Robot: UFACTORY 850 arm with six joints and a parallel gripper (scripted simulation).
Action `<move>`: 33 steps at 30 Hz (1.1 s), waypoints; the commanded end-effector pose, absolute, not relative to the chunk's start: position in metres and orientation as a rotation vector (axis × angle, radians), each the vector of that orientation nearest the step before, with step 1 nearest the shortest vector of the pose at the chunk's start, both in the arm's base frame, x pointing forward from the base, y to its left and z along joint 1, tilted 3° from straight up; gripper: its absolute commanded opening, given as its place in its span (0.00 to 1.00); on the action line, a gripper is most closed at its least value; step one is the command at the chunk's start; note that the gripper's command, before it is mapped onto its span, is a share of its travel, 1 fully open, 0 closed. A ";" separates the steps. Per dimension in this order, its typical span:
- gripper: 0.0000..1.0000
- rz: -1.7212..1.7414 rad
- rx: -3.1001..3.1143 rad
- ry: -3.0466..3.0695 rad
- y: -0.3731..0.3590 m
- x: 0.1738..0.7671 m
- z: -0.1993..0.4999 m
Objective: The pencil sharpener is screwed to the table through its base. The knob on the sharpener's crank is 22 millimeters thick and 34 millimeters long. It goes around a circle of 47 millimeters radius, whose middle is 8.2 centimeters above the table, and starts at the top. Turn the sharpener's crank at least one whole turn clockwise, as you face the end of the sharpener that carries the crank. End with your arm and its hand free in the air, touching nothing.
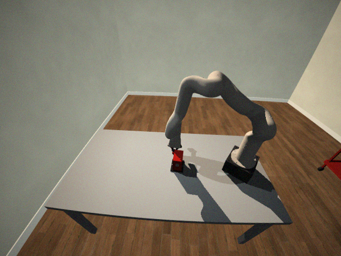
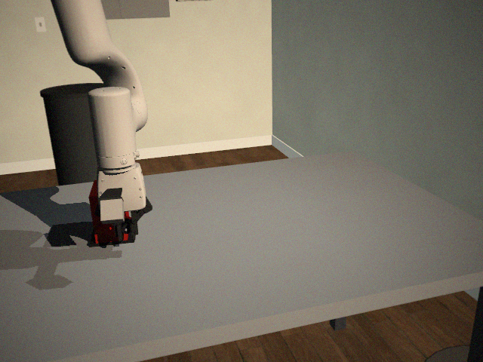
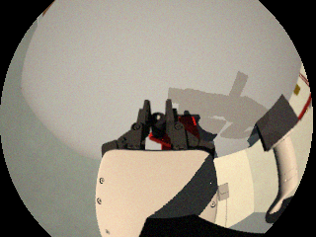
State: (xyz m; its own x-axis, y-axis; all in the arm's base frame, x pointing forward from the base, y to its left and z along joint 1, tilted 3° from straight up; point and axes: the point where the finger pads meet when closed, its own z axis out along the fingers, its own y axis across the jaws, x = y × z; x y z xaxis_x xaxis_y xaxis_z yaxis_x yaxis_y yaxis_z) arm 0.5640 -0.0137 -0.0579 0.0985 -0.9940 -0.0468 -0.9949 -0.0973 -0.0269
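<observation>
The red pencil sharpener [image 1: 177, 160] [image 2: 93, 204] [image 3: 190, 125] stands on the grey table [image 1: 123, 178] [image 2: 272, 234] [image 3: 132, 39], left of the arm's base. My gripper [image 1: 173, 150] [image 2: 127, 232] [image 3: 158, 107] reaches down at the sharpener's crank end and is shut on the dark crank knob [image 3: 158, 121]. The knob sits low beside the sharpener's body, close to the table top. In the top and exterior views the fingers and wrist hide the knob and the crank arm.
The arm's black base [image 1: 240, 166] stands on the table to the right of the sharpener. A dark round bin [image 2: 66, 132] stands on the floor behind the table. A red stand [image 1: 333, 164] shows at the right edge of the room.
</observation>
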 end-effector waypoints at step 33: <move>0.00 0.025 -2.288 2.074 -0.017 0.515 -0.086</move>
State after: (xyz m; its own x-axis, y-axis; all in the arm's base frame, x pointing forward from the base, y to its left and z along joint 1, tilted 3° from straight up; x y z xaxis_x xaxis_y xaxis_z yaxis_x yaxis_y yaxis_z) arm 0.5176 -0.0169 -0.0869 0.0981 -0.9944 -0.0404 -0.9951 -0.0974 -0.0186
